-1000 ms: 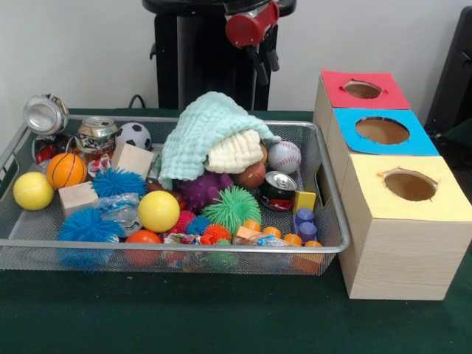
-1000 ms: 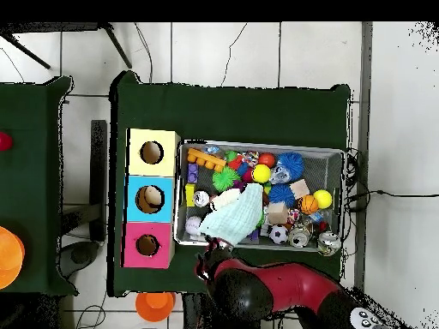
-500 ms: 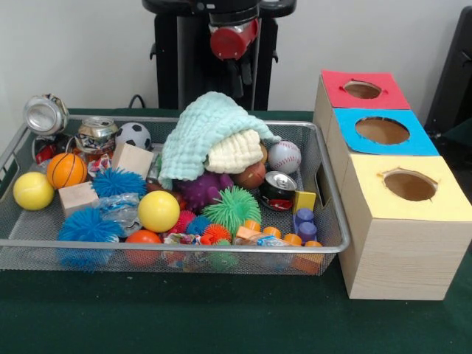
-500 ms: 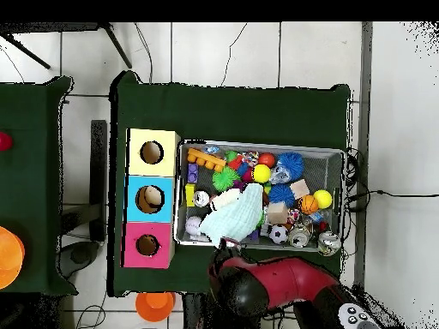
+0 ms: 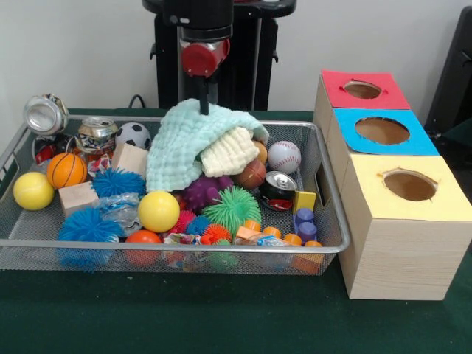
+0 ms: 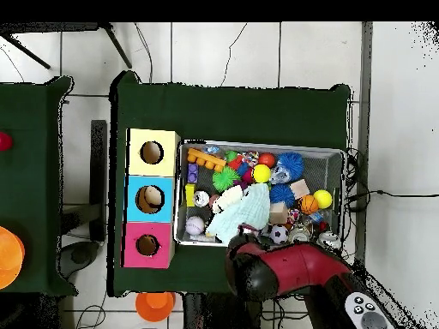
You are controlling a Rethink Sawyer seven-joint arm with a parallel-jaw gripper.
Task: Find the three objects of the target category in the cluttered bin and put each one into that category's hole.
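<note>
At the bin's [image 5: 328, 243] far edge, near its middle: hand [image 5: 203, 103] lowered onto the top of the mint cloth [image 5: 184, 147], tips sunk into the folds, so cannot tell whether spread or pressed together, nor whether any cloth is pinched. Cloth draped over a cream knitted piece [image 5: 230, 151] and heaped on the toys at the bin's centre, hiding whatever lies beneath. Around the heap: baseball [image 5: 284, 156] toward the bin's box-side edge, dark can [image 5: 278, 190] just beside it, soccer ball [image 5: 133, 135] and silver can [image 5: 96, 133] along the far edge, small basketball [image 5: 66, 169] and yellow ball [image 5: 33, 190] at the opposite end. Three boxes just outside the bin, each with a hole on top: red [image 5: 363, 89], blue [image 5: 382, 130], yellow [image 5: 410, 184]; nothing seen in transit to them.

Likely step: the search itself, shifting the cloth aside to expose buried items; target category not evident from the scene. Next move calls for a push of the cloth away from the boxes, within the bin, without lifting it clear
</note>
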